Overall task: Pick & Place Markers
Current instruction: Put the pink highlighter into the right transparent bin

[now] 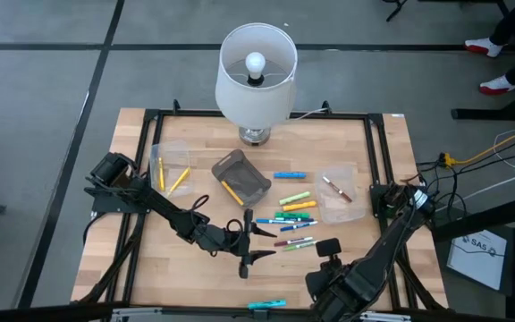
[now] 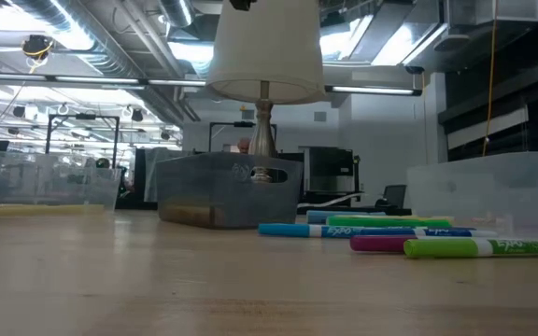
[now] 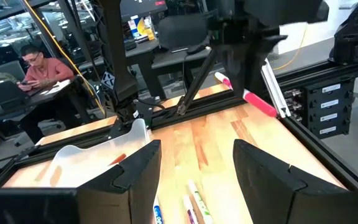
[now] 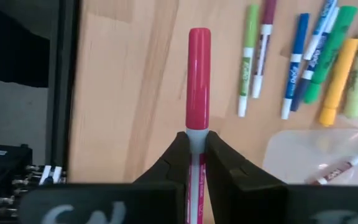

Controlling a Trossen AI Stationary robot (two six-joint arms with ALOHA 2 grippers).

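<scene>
Several markers in green, yellow, blue and pink lie in a loose cluster at the table's middle, also seen in the low view and the right wrist view. One blue marker lies farther back, and a cyan one is at the near edge. My left gripper is open just left of the cluster, with marker ends showing between its fingers. My right gripper is near the cluster's near right side, shut on a pink-capped marker. My right gripper pinches the pink-capped marker between its two fingers on the white barrel just behind the cap. The marker lies across the fingers, its cap pointing out to one side. In the left wrist view the marker is lifted clear of the table, tilted.
A clear bin with yellow markers stands on the left. A grey bin holding a yellow marker is at the centre, and a clear bin with a red-brown marker is on the right. A white-shaded lamp stands at the far edge. A person sits beyond the table.
</scene>
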